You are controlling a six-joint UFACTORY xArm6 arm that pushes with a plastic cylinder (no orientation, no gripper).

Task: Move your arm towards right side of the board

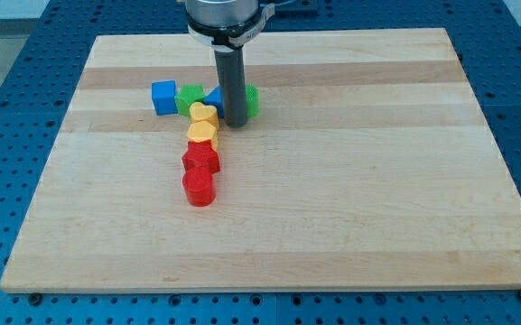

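Observation:
My rod comes down from the view's top and my tip [236, 122] rests on the wooden board [359, 181]. It stands just right of a yellow heart block [203, 113] and in front of a green block [252, 100], which it partly hides. A blue block [213, 97] peeks out left of the rod. A blue cube [163, 97] and a second green block [189, 97] lie further left. Below the heart, a yellow block [202, 133], a red star-like block [201, 160] and a red cylinder [199, 187] form a column.
The board lies on a blue perforated table [16, 108]. The arm's grey mount [228, 18] hangs over the board's top edge.

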